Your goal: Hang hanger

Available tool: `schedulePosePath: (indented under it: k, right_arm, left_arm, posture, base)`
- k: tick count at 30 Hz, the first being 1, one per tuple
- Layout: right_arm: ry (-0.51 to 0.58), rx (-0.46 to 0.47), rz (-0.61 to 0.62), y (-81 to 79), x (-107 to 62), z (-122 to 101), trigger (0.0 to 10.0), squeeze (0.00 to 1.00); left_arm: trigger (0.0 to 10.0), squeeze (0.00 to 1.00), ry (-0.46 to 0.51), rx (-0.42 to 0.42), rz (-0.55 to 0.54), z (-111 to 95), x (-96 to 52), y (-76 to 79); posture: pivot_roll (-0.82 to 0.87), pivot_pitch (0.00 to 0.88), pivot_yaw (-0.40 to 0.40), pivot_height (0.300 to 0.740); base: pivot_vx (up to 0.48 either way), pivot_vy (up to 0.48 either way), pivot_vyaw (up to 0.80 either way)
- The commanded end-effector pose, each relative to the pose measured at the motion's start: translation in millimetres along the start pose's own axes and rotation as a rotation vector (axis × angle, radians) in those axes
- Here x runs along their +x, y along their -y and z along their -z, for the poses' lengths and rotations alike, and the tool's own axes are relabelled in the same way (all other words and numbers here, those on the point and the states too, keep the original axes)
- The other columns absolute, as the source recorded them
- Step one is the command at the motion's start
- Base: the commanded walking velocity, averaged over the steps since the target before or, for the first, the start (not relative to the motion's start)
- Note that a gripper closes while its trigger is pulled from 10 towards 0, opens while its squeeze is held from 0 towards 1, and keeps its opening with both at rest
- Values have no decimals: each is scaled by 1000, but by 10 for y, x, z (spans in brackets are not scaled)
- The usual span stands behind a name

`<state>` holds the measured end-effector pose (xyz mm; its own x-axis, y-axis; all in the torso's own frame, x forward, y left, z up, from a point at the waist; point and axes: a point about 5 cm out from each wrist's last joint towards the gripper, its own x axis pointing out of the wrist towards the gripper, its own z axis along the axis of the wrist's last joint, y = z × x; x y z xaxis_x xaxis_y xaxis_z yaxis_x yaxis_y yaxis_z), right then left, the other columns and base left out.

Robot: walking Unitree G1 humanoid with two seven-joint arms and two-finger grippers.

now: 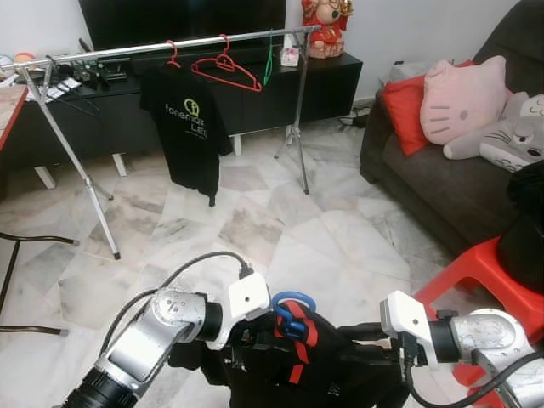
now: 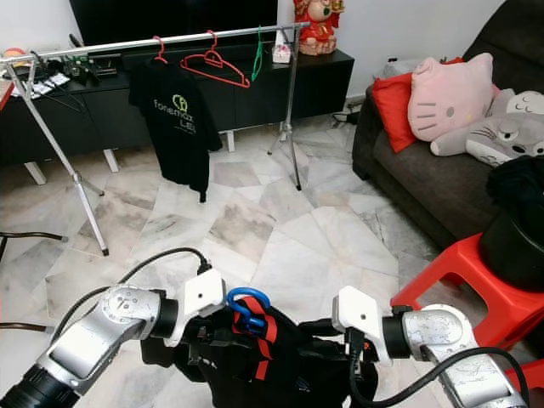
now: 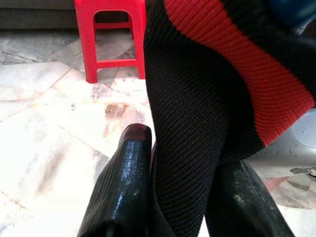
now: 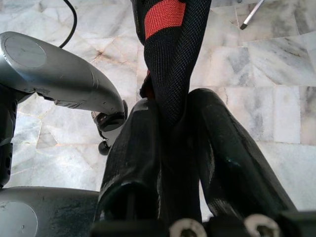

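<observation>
You have the blue hanger (image 1: 292, 311) low in front of you, its hook standing up between the two wrists, with a black garment with red stripes (image 1: 299, 361) draped on it. The left gripper (image 3: 190, 163) jaws are closed on that fabric, and the right gripper (image 4: 174, 123) jaws pinch a fold of it too. The clothes rail (image 1: 161, 44) stands well apart across the marble floor (image 1: 255, 212), already carrying a black T-shirt (image 1: 187, 127) and a red hanger (image 1: 225, 68). Walk closer first, keep both grips firm, lift level, and aim the hook at the bare stretch of rail
</observation>
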<state>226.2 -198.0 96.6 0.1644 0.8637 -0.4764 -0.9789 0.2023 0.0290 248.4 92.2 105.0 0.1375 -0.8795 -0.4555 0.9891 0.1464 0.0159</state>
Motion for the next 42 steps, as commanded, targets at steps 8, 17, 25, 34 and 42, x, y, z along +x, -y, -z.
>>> schedulePosePath:
  k: [8,17,25,34,42]
  right_arm:
    - [-1,-21,-12,-8,7,-31,10000,0]
    - [-81,-73,50,109,-174,-51,10000,0]
    - [-137,-163,186,330,-508,-218,10000,0]
    - [-230,-171,450,607,-501,-96,10000,0]
    - [-264,311,1066,891,-296,526,10000,0]
  left_arm:
    - [10000,0,12,32,-2,-68,5,-31]
    - [10000,0,-8,30,-43,-22,-49,-85]
    - [10000,0,-36,16,-110,51,-147,-157]
    - [10000,0,-23,5,-217,79,-156,-264]
    - [10000,0,-6,-87,-575,239,-348,-559]
  posture:
    - [-144,0,-38,740]
    - [-133,0,-51,740]
    - [-134,0,-53,740]
    - [-137,0,-58,740]
    - [-125,0,-62,740]
  base:
    - [0,0,0]
    - [0,0,0]
    - [0,0,0]
    - [0,0,0]
    - [0,0,0]
